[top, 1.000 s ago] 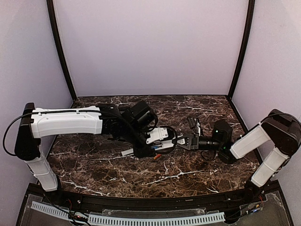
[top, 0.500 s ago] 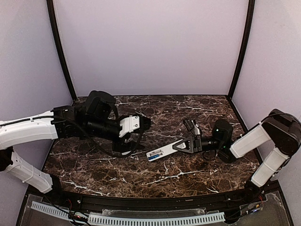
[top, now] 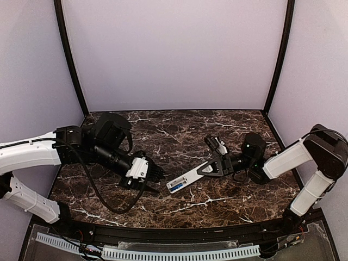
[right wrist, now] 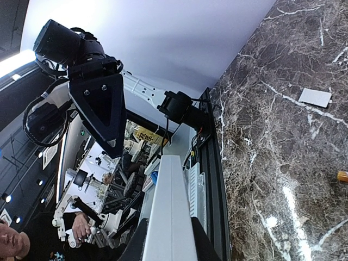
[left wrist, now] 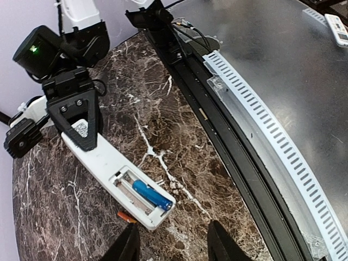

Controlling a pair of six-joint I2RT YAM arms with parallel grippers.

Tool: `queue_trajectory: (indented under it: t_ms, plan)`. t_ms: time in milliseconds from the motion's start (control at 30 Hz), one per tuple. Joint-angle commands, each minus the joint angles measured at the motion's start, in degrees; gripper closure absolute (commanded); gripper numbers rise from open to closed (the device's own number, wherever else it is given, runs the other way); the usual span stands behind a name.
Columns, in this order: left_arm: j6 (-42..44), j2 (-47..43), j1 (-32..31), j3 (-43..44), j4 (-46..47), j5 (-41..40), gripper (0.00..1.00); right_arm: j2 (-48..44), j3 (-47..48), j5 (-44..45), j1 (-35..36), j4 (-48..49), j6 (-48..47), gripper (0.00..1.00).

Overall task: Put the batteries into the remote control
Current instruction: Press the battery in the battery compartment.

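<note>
The remote control (left wrist: pixel 103 157) was held back-up above the middle of the marble table (top: pixel 228 204), its battery compartment (left wrist: pixel 138 196) uncovered at the end pointing toward the left arm. Inside that compartment the blue battery (left wrist: pixel 153 196) sat lengthwise in the bay on the side toward the table's near edge; the bay beside it showed only its pale floor and a metal contact. The orange battery (left wrist: pixel 126 217) rested on the marble below the compartment end of the remote, partly hidden by the remote's edge. The right gripper (top: pixel 206 168) was clamped on the opposite end of the remote, one black triangular finger (left wrist: pixel 76 117) pressed flat on its back. The remote's free end was clear of the table. The left gripper (left wrist: pixel 174 247) hovered just short of the compartment end, its jaws standing apart with bare marble showing between them. In the right wrist view a small white flat piece (right wrist: pixel 315 97) lay on the table, apart from the orange cell.
</note>
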Motion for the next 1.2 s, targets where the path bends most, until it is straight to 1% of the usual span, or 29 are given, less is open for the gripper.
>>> queue_trajectory:
  t_ms: [0, 167, 333, 500, 833, 1167]
  plan:
    - [4.2, 0.5, -2.0, 1.4, -4.7, 1.9, 0.59, 1.9, 2.2, -2.0, 1.6, 2.2, 1.7, 1.0]
    - [5.1, 1.7, -3.7, 2.2, -5.3, 1.4, 0.64, 3.4, 3.7, -2.1, 2.7, 2.3, 2.1, 1.0]
    - [6.0, 3.8, -4.9, 3.0, -5.2, -2.1, 0.72, 4.6, 5.0, -1.8, 3.6, 2.5, 2.5, 1.0]
    - [6.7, 5.3, -5.7, 3.3, -5.5, -4.4, 0.73, 5.4, 5.1, -1.7, 4.5, 4.0, 3.4, 1.0]
    - [7.2, 5.6, -5.8, 2.6, -5.3, -6.1, 0.8, 5.5, 5.1, -2.0, 5.5, 4.7, 3.5, 1.0]
    - [7.7, 6.0, -5.8, 2.6, -5.9, -6.2, 0.81, 5.3, 5.7, -2.2, 5.8, 3.9, 3.1, 1.0]
